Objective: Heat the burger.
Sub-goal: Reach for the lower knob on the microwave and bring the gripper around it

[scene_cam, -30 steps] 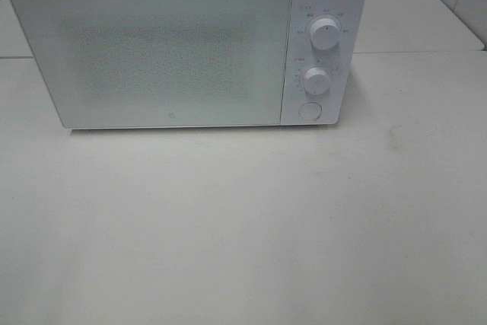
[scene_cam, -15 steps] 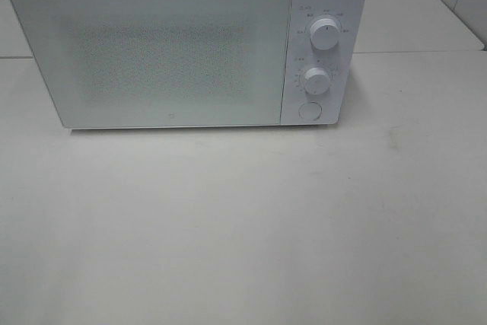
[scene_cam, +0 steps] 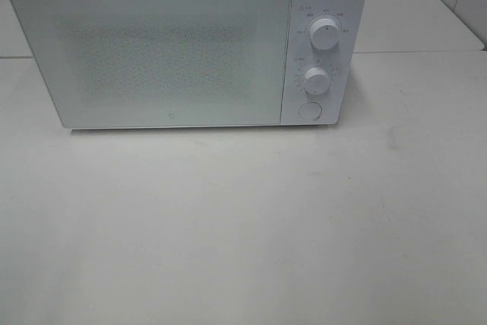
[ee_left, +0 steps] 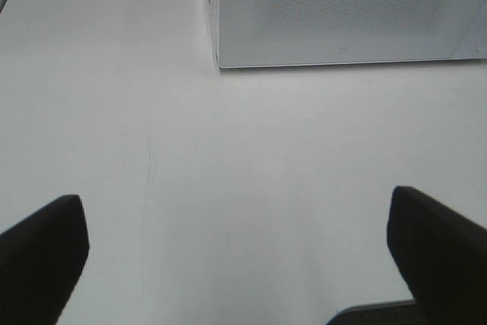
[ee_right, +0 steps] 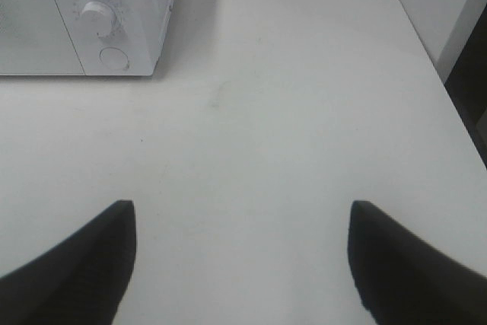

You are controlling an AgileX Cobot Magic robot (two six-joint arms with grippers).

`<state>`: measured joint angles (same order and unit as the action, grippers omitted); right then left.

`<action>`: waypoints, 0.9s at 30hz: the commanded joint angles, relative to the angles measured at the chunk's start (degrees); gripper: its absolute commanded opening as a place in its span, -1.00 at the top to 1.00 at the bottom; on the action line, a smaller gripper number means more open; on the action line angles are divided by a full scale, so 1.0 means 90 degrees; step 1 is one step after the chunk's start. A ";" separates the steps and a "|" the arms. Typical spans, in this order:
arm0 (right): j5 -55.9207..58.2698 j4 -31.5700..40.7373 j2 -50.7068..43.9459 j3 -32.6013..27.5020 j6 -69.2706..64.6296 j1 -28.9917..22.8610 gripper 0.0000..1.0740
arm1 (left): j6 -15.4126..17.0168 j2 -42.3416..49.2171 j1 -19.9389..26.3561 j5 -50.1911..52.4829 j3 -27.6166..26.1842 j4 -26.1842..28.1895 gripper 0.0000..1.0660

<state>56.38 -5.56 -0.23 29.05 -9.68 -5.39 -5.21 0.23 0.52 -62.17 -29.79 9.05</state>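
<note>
The burger is out of view in every frame. A white microwave [scene_cam: 183, 43] stands at the back of the table with its door shut; two knobs [scene_cam: 325, 36] and a round button [scene_cam: 310, 110] sit on its right panel. Neither arm shows in the exterior high view. In the left wrist view my left gripper [ee_left: 236, 253] is open over bare tabletop, short of the microwave's [ee_left: 342, 13] lower left corner. My right gripper [ee_right: 242, 253] is open too, with nothing between its fingers, off to the right of the microwave's [ee_right: 91, 17] control panel.
The white table [scene_cam: 243, 226] stretches in front of the microwave. A seam [scene_cam: 418, 52] runs across it behind the oven's right side. The table's right edge [ee_right: 449, 97] drops off beside a dark gap.
</note>
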 commanded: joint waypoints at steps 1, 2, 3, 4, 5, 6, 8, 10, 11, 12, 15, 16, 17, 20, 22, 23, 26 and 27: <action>-0.0357 -0.0006 -0.0095 0.0127 -0.0051 0.0038 -0.40 | 0.0045 0.0115 0.0019 0.0076 0.0025 0.0064 -0.88; -0.0668 -0.0013 -0.0051 0.0134 -0.0051 0.0038 -0.40 | 0.0045 0.0115 0.0019 0.0076 0.0025 0.0064 -0.88; -0.0789 -0.0013 0.0019 0.0134 -0.0051 0.0038 -0.40 | 0.0045 0.0115 0.0019 0.0076 0.0025 0.0064 -0.88; -0.0789 -0.0013 0.0019 0.0134 -0.0051 0.0038 -0.40 | 0.0045 0.0115 0.0019 0.0076 0.0025 0.0064 -0.88; -0.0968 -0.0013 0.0216 0.0127 -0.0045 0.0038 -0.40 | 0.0045 0.0115 0.0019 0.0076 0.0025 0.0064 -0.88; -0.1114 -0.0013 0.0484 0.0127 -0.0045 0.0038 -0.40 | 0.0045 0.0115 0.0019 0.0076 0.0025 0.0064 -0.88; -0.1197 -0.0013 0.0649 0.0121 -0.0038 0.0038 -0.40 | 0.0045 0.0108 0.0019 0.0076 0.0025 0.0064 -0.88; -0.1407 -0.0013 0.0999 0.0083 -0.0032 0.0038 -0.40 | 0.0045 0.0108 0.0019 0.0076 0.0025 0.0064 -0.88; -0.1534 -0.0013 0.1171 0.0045 -0.0032 0.0038 -0.40 | 0.0045 0.0108 0.0019 0.0076 0.0025 0.0064 -0.88; -0.1534 -0.0013 0.1171 0.0045 -0.0032 0.0038 -0.40 | 0.0045 0.0108 0.0019 0.0076 0.0025 0.0064 -0.88; -0.1903 -0.0013 0.1617 -0.0076 -0.0032 0.0038 -0.40 | 0.0045 0.0108 0.0019 0.0076 0.0025 0.0064 -0.88; -0.2215 -0.0013 0.1942 -0.0178 -0.0032 0.0038 -0.40 | 0.0045 0.0108 0.0019 0.0076 0.0025 0.0064 -0.88; -0.2496 -0.0013 0.2222 -0.0280 -0.0045 0.0038 -0.40 | 0.0045 0.0108 0.0019 0.0076 0.0025 0.0064 -0.88; -0.2928 -0.0013 0.2661 -0.0414 -0.0051 0.0038 -0.40 | 0.0045 0.0108 0.0019 0.0076 0.0025 0.0064 -0.88; -0.3088 -0.0013 0.2769 -0.0458 -0.0051 0.0038 -0.40 | 0.0045 0.0108 0.0019 0.0076 0.0025 0.0064 -0.88; -0.3088 -0.0013 0.2769 -0.0458 -0.0051 0.0038 -0.40 | 0.0045 0.0108 0.0019 0.0076 0.0025 0.0064 -0.88; -0.3979 -0.0013 0.3279 -0.0668 -0.0051 0.0038 -0.40 | 0.0045 0.0108 0.0019 0.0076 0.0025 0.0064 -0.88; -0.4214 -0.0013 0.3412 -0.0726 -0.0051 0.0038 -0.40 | 0.0045 0.0108 0.0019 0.0076 0.0025 0.0064 -0.88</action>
<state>20.68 -5.56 30.02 22.75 -9.68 -5.39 -5.10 0.23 0.52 -62.17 -29.79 9.05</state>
